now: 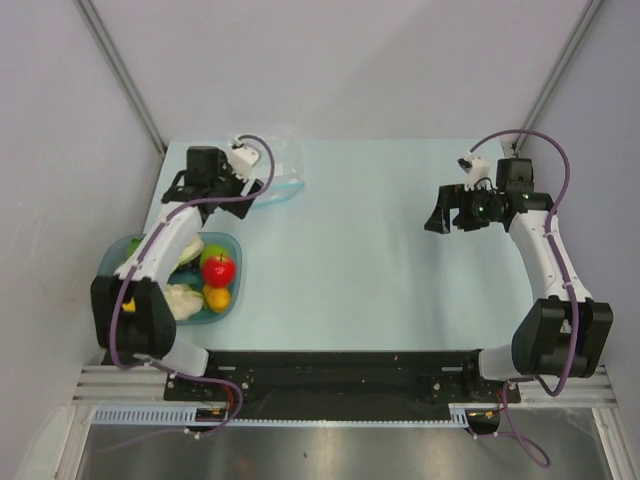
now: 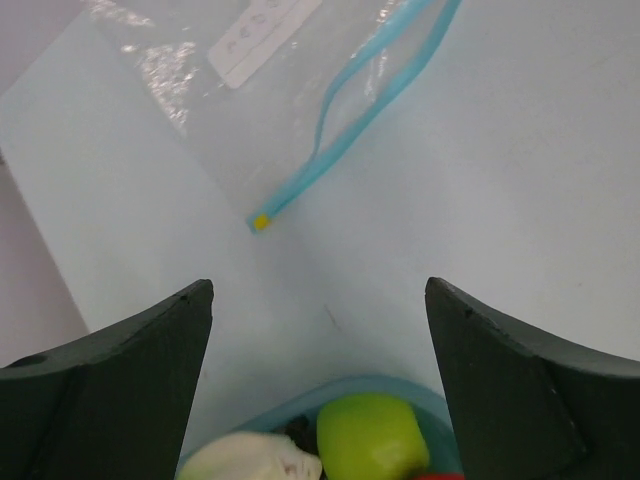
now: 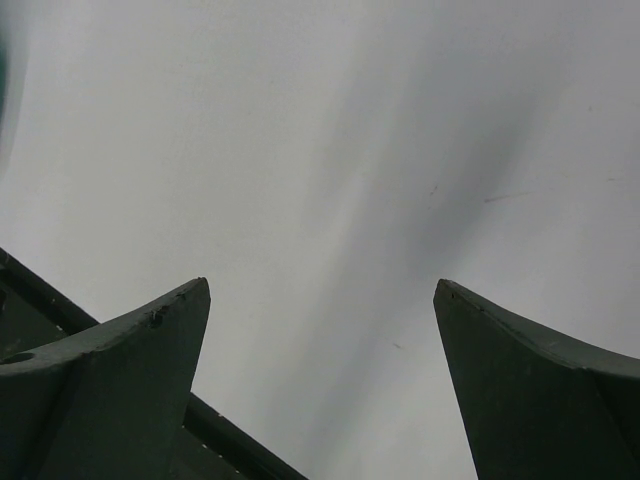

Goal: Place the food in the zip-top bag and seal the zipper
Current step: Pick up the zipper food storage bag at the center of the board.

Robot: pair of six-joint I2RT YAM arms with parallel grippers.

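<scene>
Over table [image 1: 380, 250]: left gripper [image 2: 320, 300] between bowl [image 1: 236, 290] and bag [image 1: 285, 168], right gripper [image 3: 320, 290] well apart at right, both spread wide, gripping nothing. In bowl: food, namely apple [image 1: 219, 268], green fruit [image 2: 370, 435], lettuce [image 1: 183, 298]. Flat on table: bag, zipper [image 2: 350, 130] partly parted.

Overhead, the left arm [image 1: 160, 250] is covering much of the bowl [image 1: 237, 262] and the lettuce [image 1: 183, 300]. At the left wrist, the top edge is cutting off the bag [image 2: 180, 60], the label [image 2: 262, 35] is showing print too small to read, and the bottom edge is cropping the apple [image 2: 437, 476].
</scene>
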